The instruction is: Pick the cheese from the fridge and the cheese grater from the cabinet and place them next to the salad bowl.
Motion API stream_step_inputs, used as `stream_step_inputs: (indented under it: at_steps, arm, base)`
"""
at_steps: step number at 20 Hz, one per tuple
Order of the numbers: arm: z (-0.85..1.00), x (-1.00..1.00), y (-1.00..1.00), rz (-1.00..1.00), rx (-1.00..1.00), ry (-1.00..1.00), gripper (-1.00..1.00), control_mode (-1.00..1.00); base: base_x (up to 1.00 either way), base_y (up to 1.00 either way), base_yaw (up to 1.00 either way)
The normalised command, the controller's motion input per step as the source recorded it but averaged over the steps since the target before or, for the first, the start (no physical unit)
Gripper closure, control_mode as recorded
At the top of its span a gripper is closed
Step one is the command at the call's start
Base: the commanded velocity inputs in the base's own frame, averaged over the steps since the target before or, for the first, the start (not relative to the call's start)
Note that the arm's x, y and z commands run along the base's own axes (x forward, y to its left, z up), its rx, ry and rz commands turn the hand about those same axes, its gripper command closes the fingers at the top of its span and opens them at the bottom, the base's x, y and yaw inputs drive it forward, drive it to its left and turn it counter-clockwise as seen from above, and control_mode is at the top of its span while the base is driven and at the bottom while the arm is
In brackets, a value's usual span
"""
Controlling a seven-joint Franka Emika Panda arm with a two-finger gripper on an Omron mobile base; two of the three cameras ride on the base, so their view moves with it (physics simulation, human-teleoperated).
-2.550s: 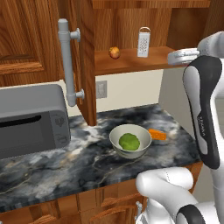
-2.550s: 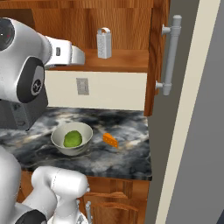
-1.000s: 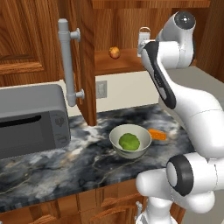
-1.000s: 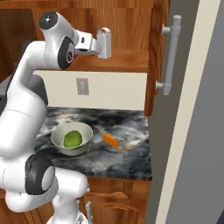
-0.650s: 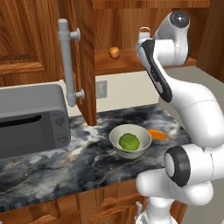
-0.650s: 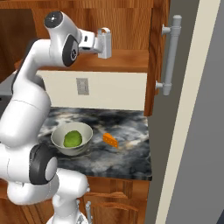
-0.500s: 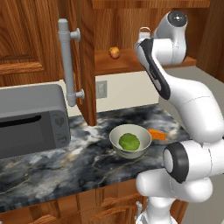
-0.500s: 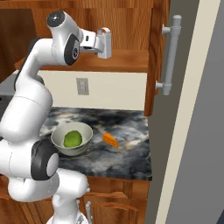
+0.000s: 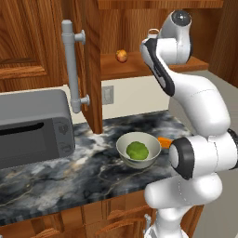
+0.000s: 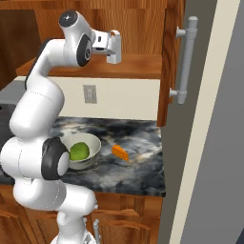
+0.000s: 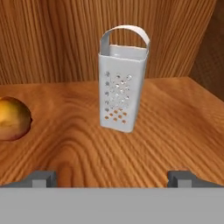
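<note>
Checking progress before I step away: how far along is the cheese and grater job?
Done: the cheese lies on the counter beside the salad bowl. In hand: nothing yet; the open hand faces the cheese grater standing on the cabinet shelf. Left: grasp it and set it beside the bowl.

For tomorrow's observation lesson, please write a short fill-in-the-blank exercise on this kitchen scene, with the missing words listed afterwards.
1. The cheese grater stands upright on the wooden ____ of the cabinet.
2. The cheese lies on the counter beside the salad ____.
3. The gripper faces the grater with its fingers ____.
4. The ball in the bowl is ____ in colour.

Missing words: shelf; bowl; open; green
</note>
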Motion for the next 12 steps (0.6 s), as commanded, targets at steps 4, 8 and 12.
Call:
stream_step_inputs:
  at_steps: [4,8,12]
  arm:
    - [-0.11,0.47,0.00,0.00,0.00,0.00,-1.00,-1.00]
    - [-0.09,0.38,0.00,0.00,0.00,0.00,-1.00,-1.00]
    - [-0.02,0.33,0.00,-0.04,0.00,0.00,-1.00,-1.00]
  base:
    - [0.00,0.00,0.00]
    - [0.00,0.00,0.00]
    - [0.00,0.00,0.00]
